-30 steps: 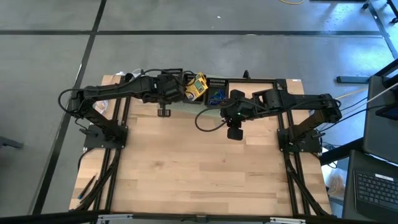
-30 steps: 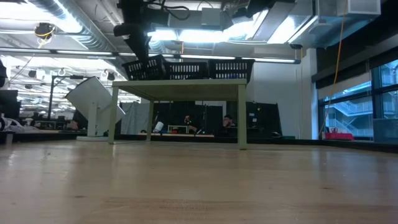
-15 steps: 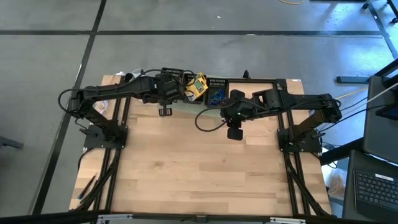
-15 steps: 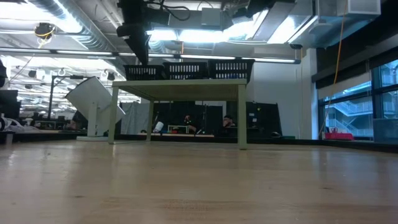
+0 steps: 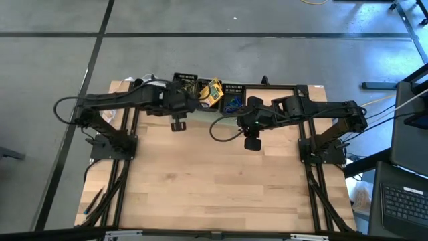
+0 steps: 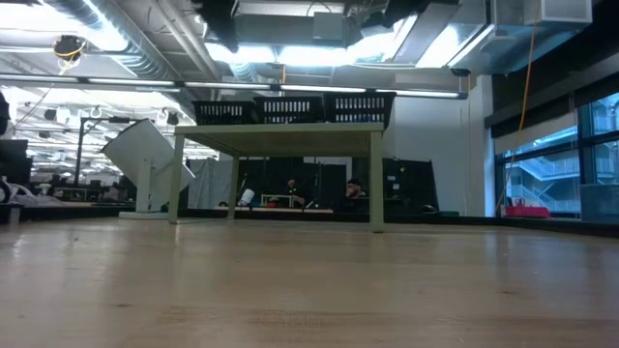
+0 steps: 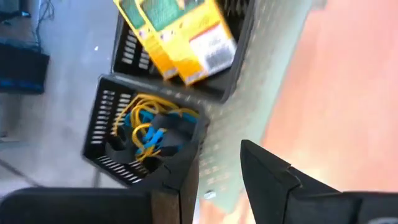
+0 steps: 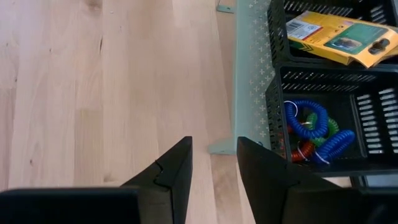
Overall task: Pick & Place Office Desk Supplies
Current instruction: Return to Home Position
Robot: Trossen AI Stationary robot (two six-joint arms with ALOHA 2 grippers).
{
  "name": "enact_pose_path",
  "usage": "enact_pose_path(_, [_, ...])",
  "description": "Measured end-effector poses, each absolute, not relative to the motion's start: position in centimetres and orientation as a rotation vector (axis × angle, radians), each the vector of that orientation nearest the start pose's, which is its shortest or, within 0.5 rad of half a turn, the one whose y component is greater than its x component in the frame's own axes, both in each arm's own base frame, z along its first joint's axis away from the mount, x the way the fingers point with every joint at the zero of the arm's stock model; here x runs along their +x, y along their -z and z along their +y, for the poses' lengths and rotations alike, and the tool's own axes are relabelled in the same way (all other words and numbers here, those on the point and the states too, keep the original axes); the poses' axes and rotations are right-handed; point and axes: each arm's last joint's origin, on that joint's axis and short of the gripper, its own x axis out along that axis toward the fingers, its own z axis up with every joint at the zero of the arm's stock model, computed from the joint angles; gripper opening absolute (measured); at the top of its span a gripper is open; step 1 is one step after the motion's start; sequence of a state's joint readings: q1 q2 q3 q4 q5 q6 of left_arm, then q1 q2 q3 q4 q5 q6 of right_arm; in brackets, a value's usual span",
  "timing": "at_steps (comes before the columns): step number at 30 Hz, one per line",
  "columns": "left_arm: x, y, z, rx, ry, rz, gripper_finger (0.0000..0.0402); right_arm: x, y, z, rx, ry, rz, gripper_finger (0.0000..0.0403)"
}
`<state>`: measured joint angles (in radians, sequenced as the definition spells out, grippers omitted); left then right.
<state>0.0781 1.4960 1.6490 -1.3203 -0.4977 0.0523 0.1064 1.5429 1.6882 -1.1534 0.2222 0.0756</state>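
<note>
Three black baskets stand in a row on the pale green perforated riser at the table's far edge. The left basket holds yellow and blue loops, the middle one two yellow card boxes, and the right one blue, green and red coiled loops. My left gripper hangs open above the riser's near edge, just short of the left basket, holding nothing. My right gripper hangs open over the bare wood near the riser's right end.
The low view shows the riser standing on legs with the baskets on top and open space under it. A tilted white object stands at the far left. The wooden tabletop stretches toward the near edge.
The left basket, tilted on the riser a second ago, has settled level in line with the others. My left gripper has risen and drawn back from it toward the table's near edge, still showing at the top of the low view. The right arm kept still.
</note>
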Motion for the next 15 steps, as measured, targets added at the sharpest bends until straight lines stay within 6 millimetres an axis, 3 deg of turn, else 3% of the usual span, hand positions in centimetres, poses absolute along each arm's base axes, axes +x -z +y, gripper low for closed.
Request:
enact_pose_path(5, [27.1,-38.8,1.5,0.099,-0.471,1.054,0.0111,29.6,-38.1,2.3,-0.044,0.253,0.976,0.0131])
enact_pose_path(10, [27.1,-38.7,0.0,-0.004,-0.395,1.056,0.0111,29.6,-38.1,2.2,-0.036,0.294,0.971,0.0131])
enact_pose_path(15, [27.1,-38.6,-1.3,-0.140,-0.367,1.053,0.0111,29.6,-38.1,2.3,0.078,0.310,0.961,0.0131])
